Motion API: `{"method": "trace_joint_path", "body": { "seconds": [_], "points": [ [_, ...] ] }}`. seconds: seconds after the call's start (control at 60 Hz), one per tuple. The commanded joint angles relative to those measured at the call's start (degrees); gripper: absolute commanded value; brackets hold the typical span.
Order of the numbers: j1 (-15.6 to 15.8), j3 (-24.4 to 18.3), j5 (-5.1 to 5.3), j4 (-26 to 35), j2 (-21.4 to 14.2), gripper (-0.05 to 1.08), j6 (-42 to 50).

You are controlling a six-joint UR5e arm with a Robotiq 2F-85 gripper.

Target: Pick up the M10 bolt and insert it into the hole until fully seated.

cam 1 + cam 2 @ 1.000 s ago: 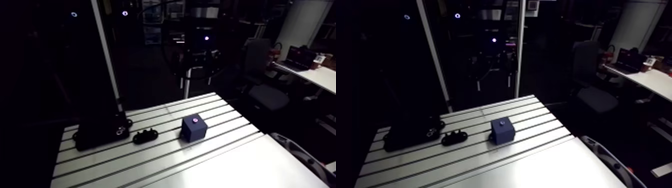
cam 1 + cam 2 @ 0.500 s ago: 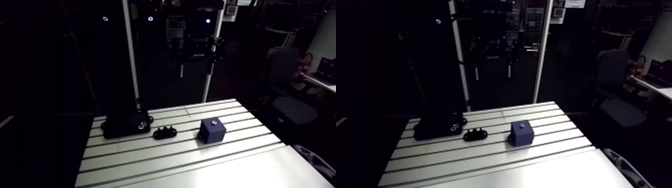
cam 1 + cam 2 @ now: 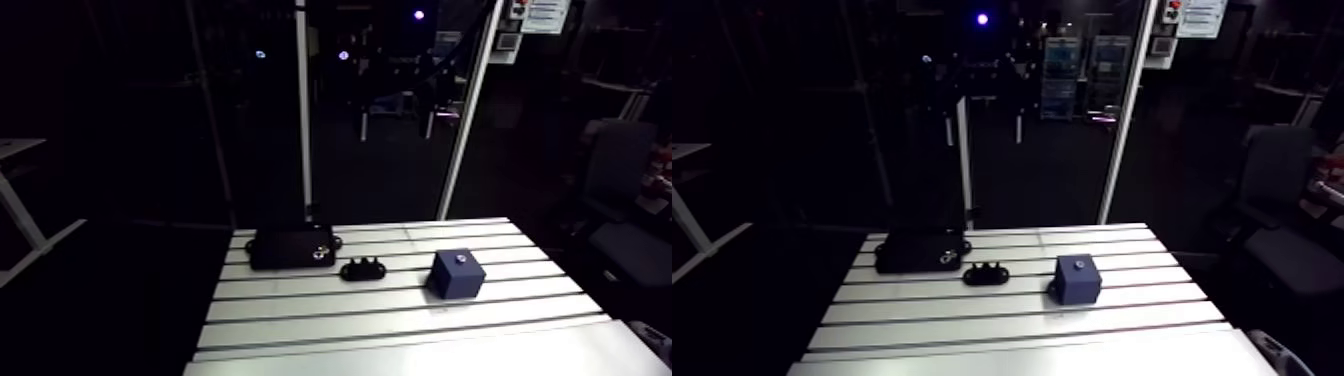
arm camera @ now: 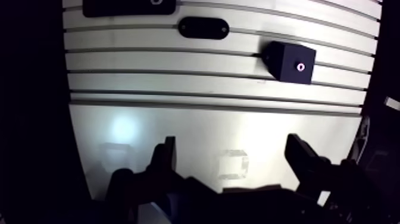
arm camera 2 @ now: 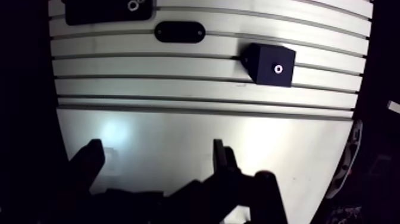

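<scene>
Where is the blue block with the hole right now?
In the arm view, the blue block stands on the slotted table, right of the small black holder; in the wrist view it lies well ahead of the open gripper.

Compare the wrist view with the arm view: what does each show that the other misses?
Only the wrist view shows the gripper clearly, open, nothing between its fingers, over the smooth near part of the table. Only the arm view shows the flat black box whole, with the table's far edge; the gripper is only dimly visible there, at the top. Both show the slotted table, the small black oval piece and the dark blue block with a hole on top.
</scene>
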Motion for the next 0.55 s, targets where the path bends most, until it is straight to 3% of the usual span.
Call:
{"method": "trace_joint_path", "body": {
  "seconds": [0.017,0.233,0.55],
  "points": [
    [1.3,-0.6,-0.3,1.8,-1.0,0.01,0.7],
    [1.0,-0.5,-1.25,1.2,-1.1,0.0,0.7],
    [0.7,-0.6,-1.18,1.0,-1.0,0.0,0.7]
  ]
}}
